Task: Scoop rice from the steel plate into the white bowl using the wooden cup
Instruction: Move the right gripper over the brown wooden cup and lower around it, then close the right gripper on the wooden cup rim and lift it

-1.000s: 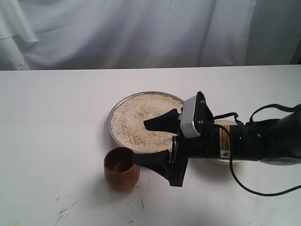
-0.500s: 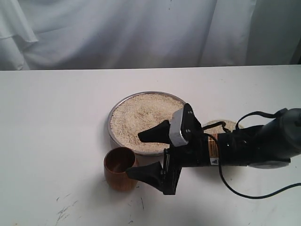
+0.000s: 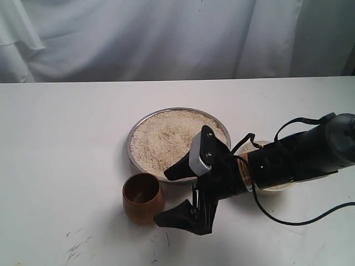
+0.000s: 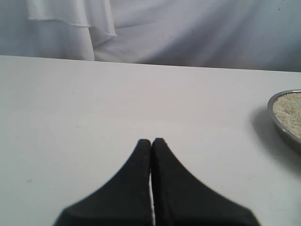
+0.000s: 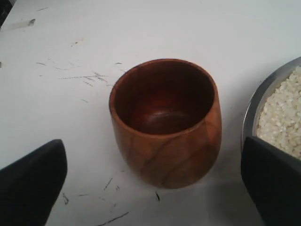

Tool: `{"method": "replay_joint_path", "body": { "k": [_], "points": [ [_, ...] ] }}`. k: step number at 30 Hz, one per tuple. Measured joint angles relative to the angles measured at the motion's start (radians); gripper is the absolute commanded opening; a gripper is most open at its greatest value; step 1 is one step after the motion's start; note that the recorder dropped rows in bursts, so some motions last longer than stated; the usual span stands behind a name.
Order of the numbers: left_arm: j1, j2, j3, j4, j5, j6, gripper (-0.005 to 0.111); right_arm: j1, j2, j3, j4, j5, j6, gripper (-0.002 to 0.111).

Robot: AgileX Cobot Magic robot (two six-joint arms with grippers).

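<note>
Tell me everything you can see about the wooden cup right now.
The wooden cup is a small, rounded, handleless barrel of reddish-brown wood with visible grain and a darker inside. It stands upright and empty on the white table, close beside the steel plate with a narrow gap between them. The right gripper is open, its jaws still short of the cup, not touching it. Only the table touches it.
</note>
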Motion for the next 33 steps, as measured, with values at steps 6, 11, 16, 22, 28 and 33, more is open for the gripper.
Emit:
{"method": "replay_joint_path", "body": {
  "k": [6, 11, 16, 22, 28, 33],
  "points": [
    [0.0, 0.0, 0.0, 0.0, 0.0, 0.0, 0.0, 0.004, 0.007, -0.024, -0.022, 0.009, 0.0, 0.092],
    [0.0, 0.0, 0.0, 0.0, 0.0, 0.0, 0.0, 0.046, 0.007, -0.064, -0.095, 0.061, 0.099, 0.092],
    [0.0, 0.0, 0.0, 0.0, 0.0, 0.0, 0.0, 0.083, 0.007, -0.107, -0.129, 0.086, 0.151, 0.092],
    [0.0, 0.0, 0.0, 0.0, 0.0, 0.0, 0.0, 0.102, 0.026, -0.132, -0.131, 0.095, 0.174, 0.092],
    [0.0, 0.0, 0.0, 0.0, 0.0, 0.0, 0.0, 0.112, 0.068, -0.152, -0.137, 0.099, 0.202, 0.092],
    [0.0, 0.0, 0.0, 0.0, 0.0, 0.0, 0.0, 0.128, 0.07, -0.193, -0.157, 0.105, 0.24, 0.092]
  ]
}}
